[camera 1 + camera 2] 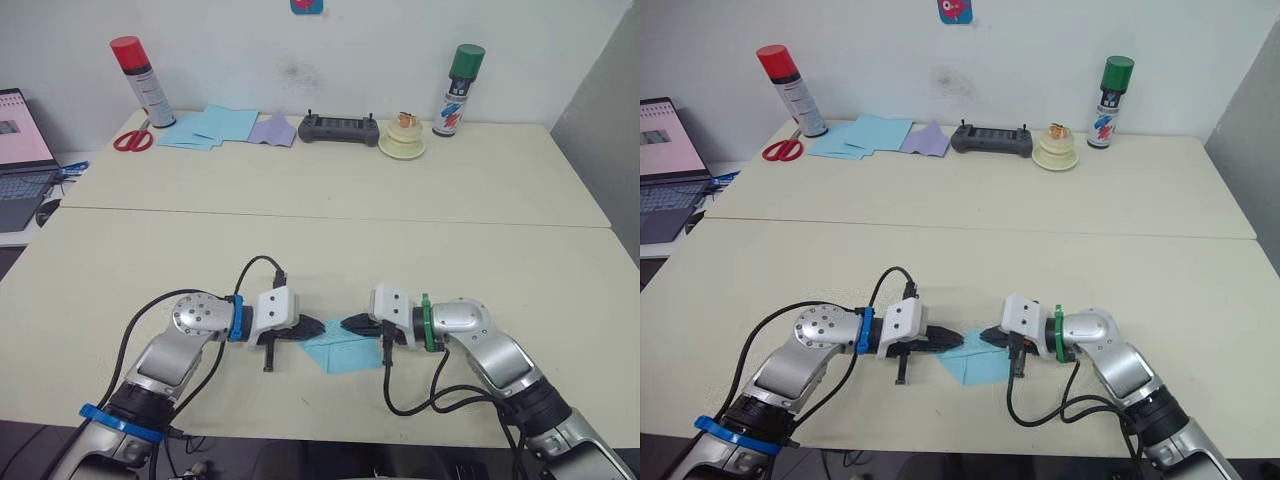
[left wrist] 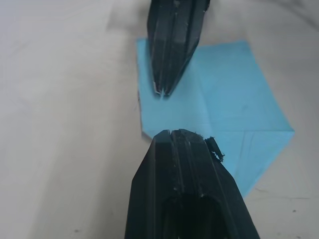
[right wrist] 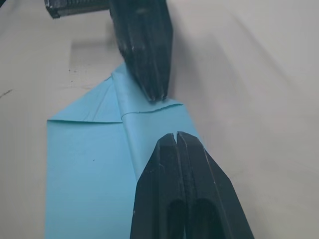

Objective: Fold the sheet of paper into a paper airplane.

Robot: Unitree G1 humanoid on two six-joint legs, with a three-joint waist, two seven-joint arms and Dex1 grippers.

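The sheet of paper lay flat on the near part of the table, between the two arms, already partly folded: its creases ran across it and one end came to a point toward the left. The left gripper reached in from the left and the right gripper from the right, their tips facing each other just apart over the far edge of the sheet. In both wrist views each pair of black fingers was pressed together into a single wedge, closed on nothing, with the tips resting on or just above the paper; whether they touched it could not be told.

Along the far side of the table, well apart from the arms, stood a red-capped spray can at the left with red-handled scissors just beside it, then a loose pile of light blue sheets, a lavender sheet, a dark handheld controller, a cream roll of tape and a green-capped spray can. A laptop sat open off the table's left end.
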